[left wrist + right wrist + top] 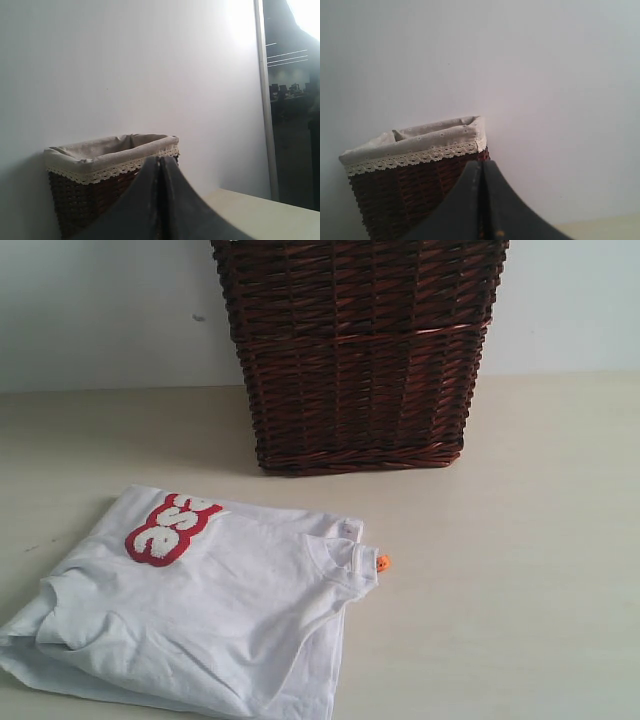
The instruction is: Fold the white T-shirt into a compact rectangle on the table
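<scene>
Both pinched shut and empty, our left gripper (159,159) and right gripper (482,164) face the basket (360,350) while the white T-shirt (215,615) lies loosely folded on the counter (520,560) before it, so we'd open up, pin the collar side and square the rumpled edges.
</scene>
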Controlling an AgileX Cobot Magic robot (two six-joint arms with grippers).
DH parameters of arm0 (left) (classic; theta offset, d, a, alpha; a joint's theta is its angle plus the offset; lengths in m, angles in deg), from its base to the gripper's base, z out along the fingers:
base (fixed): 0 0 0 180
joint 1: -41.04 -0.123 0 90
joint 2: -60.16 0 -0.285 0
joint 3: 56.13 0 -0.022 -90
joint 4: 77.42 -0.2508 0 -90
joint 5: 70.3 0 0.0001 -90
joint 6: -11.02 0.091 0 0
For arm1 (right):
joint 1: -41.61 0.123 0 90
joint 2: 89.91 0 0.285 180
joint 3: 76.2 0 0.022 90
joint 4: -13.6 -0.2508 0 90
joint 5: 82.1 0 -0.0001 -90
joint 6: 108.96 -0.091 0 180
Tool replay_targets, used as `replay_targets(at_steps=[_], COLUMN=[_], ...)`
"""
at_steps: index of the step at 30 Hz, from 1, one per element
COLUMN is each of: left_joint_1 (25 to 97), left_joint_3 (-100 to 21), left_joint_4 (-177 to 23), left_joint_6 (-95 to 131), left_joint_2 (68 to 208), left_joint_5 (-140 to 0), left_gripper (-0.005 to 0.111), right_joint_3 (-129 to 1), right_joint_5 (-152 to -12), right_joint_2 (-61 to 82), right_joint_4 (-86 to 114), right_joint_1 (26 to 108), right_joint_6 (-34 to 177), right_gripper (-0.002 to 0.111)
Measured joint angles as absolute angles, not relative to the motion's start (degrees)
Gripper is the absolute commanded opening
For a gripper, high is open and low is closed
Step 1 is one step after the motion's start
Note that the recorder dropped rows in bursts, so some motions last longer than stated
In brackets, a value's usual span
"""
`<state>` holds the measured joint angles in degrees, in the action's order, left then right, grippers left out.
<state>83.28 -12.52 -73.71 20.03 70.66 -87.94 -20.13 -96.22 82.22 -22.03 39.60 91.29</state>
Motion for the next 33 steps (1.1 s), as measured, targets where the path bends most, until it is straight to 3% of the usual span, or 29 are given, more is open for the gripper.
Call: replay_targets(at_steps=[21,25,33], left_joint_1=[81.5,73.6,50.5], left_joint_3=[-8.7,-3.4,10.0], left_joint_4=[-75.0,-75.9,-78.0], left_joint_6=[20.0,17.0,-0.9], left_joint_2=[68.7,68.1,68.2], left_joint_5=[-87.6,-83.2,-71.7], left_gripper=[0.0,0.0,0.0], right_joint_3=[-20.1,-20.1,-20.1], right_joint_5=[-96.2,-96.2,-96.2], right_joint_2=[82.2,82.2,82.2], right_joint_4=[-22.0,-22.0,-22.0], right_joint_1=[39.6,39.6,39.6], right_joint_6=[91.3,91.3,91.3], right_gripper=[0.0,0.0,0.0])
